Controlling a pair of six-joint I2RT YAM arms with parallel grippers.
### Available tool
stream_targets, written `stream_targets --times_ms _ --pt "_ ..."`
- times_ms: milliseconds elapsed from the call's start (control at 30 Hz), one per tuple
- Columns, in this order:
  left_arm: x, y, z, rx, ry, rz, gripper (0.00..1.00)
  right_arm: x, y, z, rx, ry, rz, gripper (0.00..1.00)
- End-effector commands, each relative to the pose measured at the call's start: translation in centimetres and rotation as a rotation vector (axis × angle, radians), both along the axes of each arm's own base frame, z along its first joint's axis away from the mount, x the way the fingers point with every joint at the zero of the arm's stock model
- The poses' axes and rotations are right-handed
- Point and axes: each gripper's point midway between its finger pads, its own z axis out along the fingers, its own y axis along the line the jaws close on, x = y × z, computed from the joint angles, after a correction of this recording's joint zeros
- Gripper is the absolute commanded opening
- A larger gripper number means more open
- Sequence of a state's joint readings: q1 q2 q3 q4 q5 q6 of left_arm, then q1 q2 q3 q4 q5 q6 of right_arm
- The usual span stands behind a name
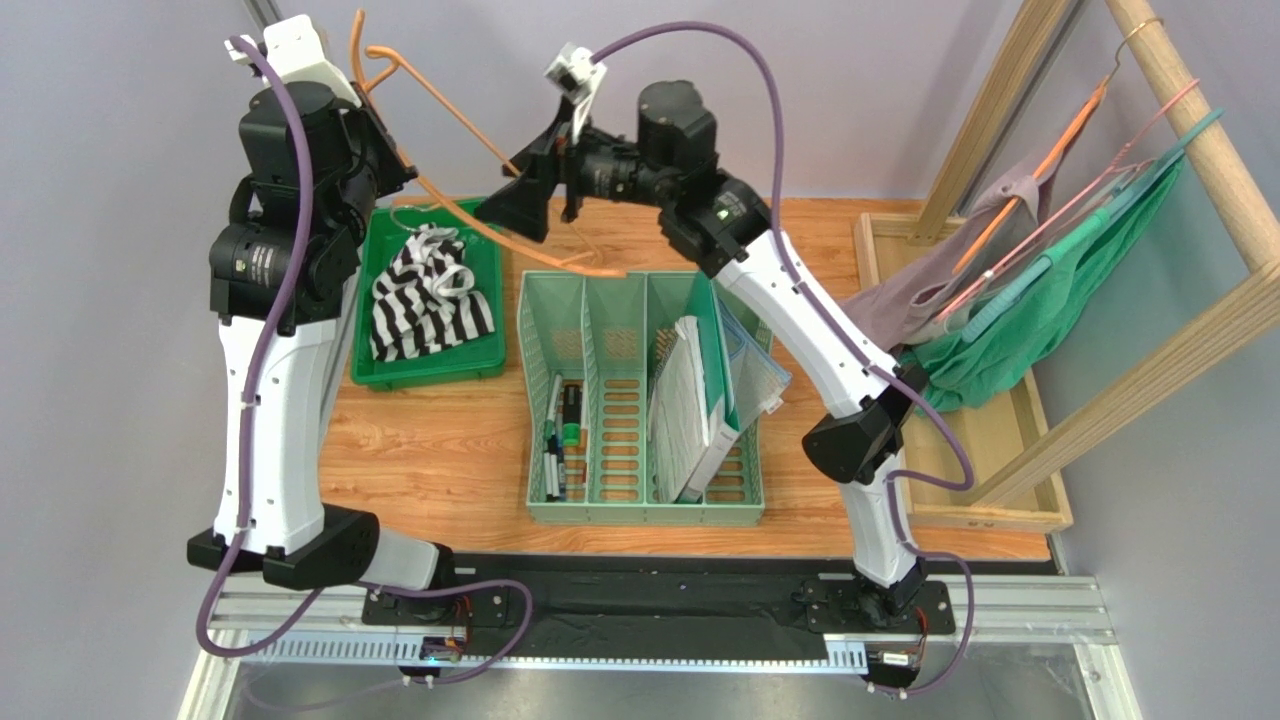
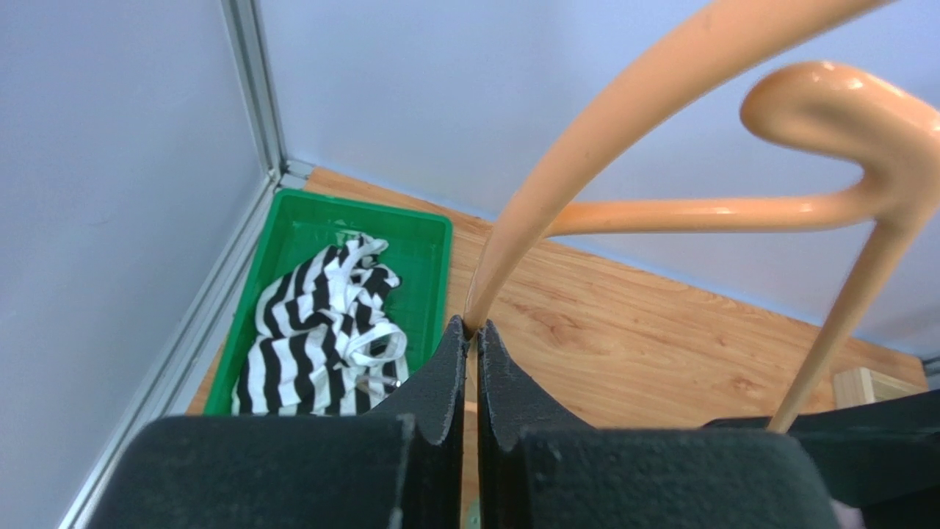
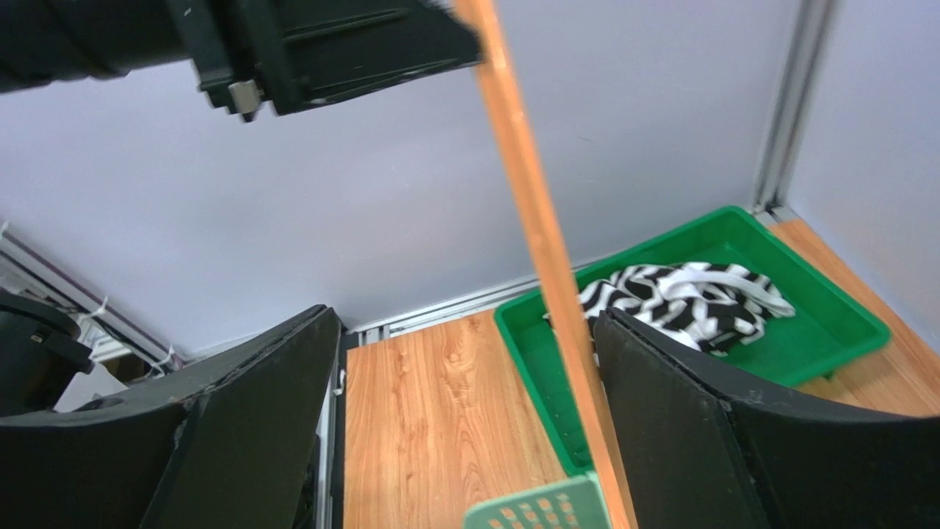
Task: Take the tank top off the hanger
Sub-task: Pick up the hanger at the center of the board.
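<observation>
At 10 o'clock on the counter [image 1: 436, 450], tank top [image 1: 428, 293] is seen bunched in green tray [image 1: 428, 371], off hanger [image 2: 601, 121]. Soft, light; best pinched at a fold. Left gripper [image 2: 472, 336] is clamped on hanger, right gripper [image 3: 463, 375] apart.

Two white-and-black arms with purple cables

Above the black base plate [image 1: 646, 603], the left arm [image 1: 278, 405] and right arm [image 1: 796, 315] have white shell segments joined by round black joints, and a purple cable [image 1: 774, 113] runs up each from the plate. Farthest from the plate, the left claw [image 2: 472, 331] and right claw [image 3: 463, 325] have matte black wedge-shaped fingers [image 2: 436, 380], with a white camera block [image 1: 571, 68] beside the right one.
</observation>
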State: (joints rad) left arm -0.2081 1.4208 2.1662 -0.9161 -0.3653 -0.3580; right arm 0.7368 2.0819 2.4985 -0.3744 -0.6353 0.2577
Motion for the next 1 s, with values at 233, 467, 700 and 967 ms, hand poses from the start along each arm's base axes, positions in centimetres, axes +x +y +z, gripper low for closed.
stream_targets --times_ms 233,467,700,967 --pt "-5.2 -0.5 2.4 -0.095 -0.107 -0.069 0.0 0.0 3.4 0.7 -0.036 -0.313 -0.208 0.33" --pt "-8.1 -1.5 1.7 -0.162 -0.051 -0.133 0.07 -1.2 1.9 4.4 -0.046 -0.47 -0.337 0.0" --pt "-15.9 -5.6 1.6 -0.353 -0.006 -0.393 0.57 -3.4 -2.3 7.2 -0.165 -0.671 -0.476 0.0" --pt "-24.5 -11.7 2.9 -0.703 0.081 -0.775 0.59 -2.5 -8.2 6.8 -0.335 -1.034 -0.656 0.0"
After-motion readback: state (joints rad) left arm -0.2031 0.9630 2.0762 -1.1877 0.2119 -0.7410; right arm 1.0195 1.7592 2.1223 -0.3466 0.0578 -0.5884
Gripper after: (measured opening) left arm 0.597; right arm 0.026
